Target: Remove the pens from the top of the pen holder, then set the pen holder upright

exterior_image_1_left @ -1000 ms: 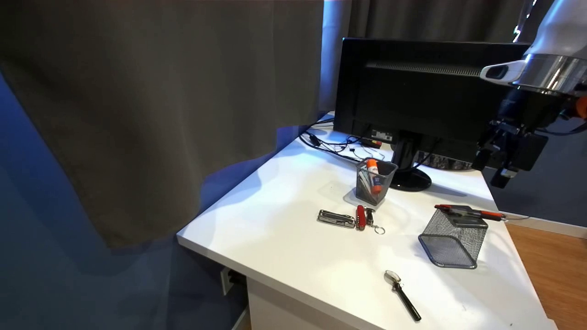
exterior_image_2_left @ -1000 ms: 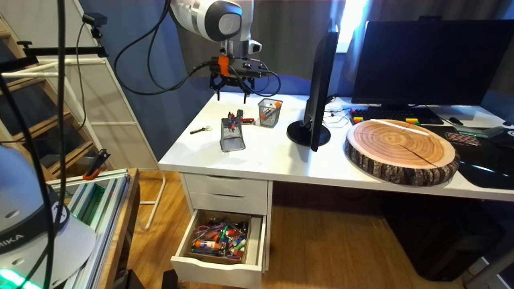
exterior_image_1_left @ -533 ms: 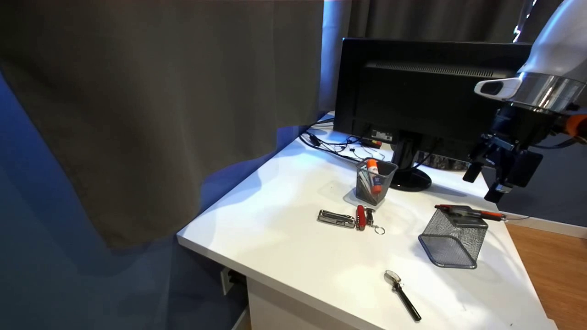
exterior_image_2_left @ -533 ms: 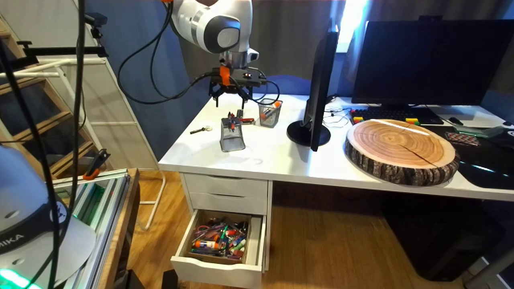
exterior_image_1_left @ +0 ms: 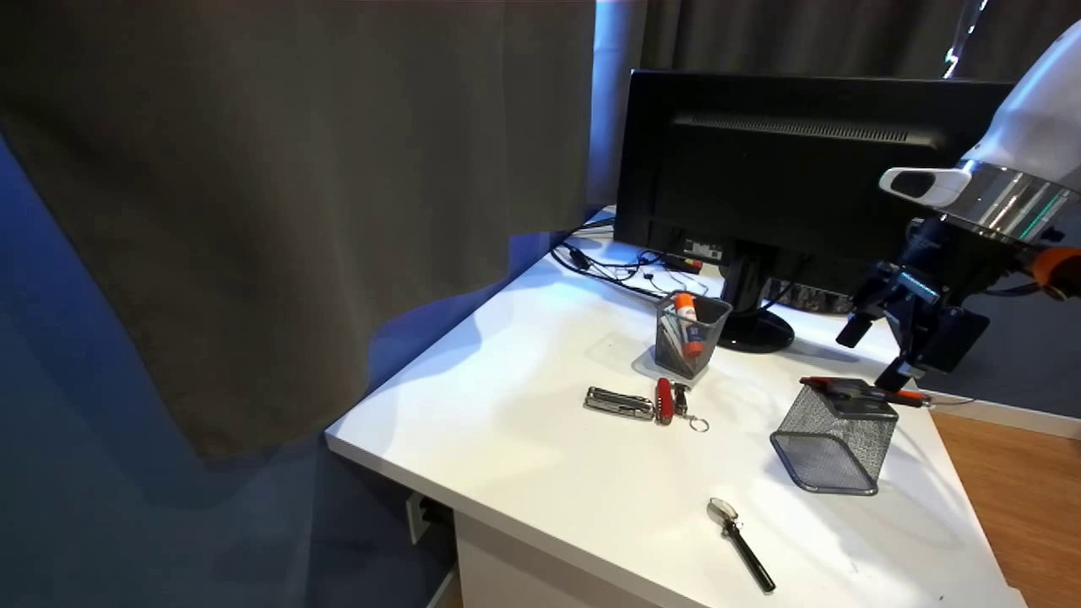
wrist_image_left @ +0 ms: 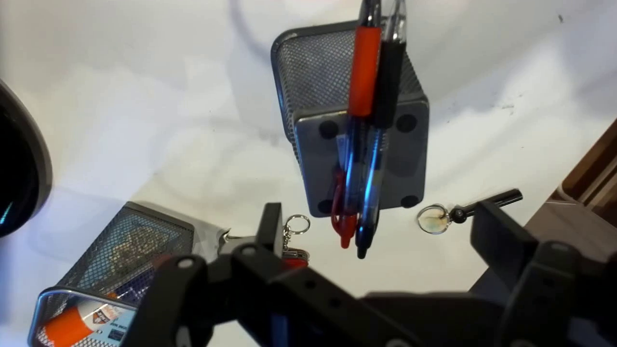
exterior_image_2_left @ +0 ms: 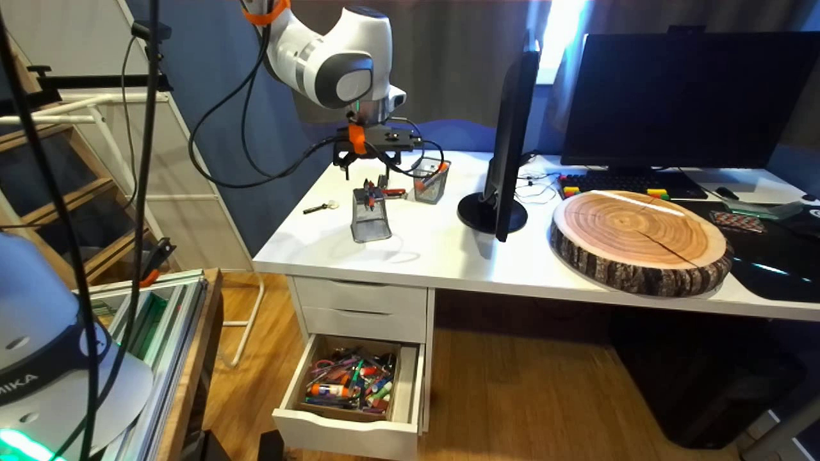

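The pen holder [exterior_image_2_left: 370, 219] is standing upside down on the surface [exterior_image_1_left: 524, 431], pens [wrist_image_left: 365, 72] lying across its base. Our spread gripper [exterior_image_2_left: 367, 177] is hovering near. Another mesh box [exterior_image_1_left: 714, 332] is holding a glue stick [exterior_image_1_left: 689, 325]. Only in an exterior view are we seeing an open drawer [exterior_image_2_left: 349, 436] of stationery [exterior_image_2_left: 352, 382].

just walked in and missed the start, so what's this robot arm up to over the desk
The robot's gripper hangs open above the desk, close to an upside-down mesh pen holder. Two pens, one with a red grip and one with a black, lie across its upturned base. Nothing is held yet; the likely plan is to take the pens off, then turn the pen holder upright. A second mesh holder stands upright nearby with a glue stick in it.
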`<state>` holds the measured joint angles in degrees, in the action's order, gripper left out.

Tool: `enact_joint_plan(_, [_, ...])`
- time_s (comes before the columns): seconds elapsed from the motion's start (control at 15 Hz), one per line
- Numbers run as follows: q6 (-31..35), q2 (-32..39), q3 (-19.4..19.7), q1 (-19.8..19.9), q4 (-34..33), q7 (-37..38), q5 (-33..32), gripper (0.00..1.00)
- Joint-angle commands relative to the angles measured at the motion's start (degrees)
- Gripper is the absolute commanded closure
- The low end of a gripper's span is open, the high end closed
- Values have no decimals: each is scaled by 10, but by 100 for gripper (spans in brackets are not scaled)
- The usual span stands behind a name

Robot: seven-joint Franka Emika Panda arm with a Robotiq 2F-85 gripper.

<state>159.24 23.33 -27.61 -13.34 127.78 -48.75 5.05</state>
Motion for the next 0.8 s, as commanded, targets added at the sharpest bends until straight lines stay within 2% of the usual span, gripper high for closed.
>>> enact_joint_plan(0.0, [44, 13, -33, 35, 17, -34, -3, 0])
enact_joint_plan(0.33, [38, 16, -45, 58, 27, -44, -10, 0])
enact_joint_plan(0.53, [38, 19, -52, 68, 28, -52, -9, 16])
enact_joint_plan(0.67, [39, 22, -55, 72, 29, -56, -9, 33])
enact_joint_plan(0.73, [40, 25, -56, 72, 28, -57, -9, 34])
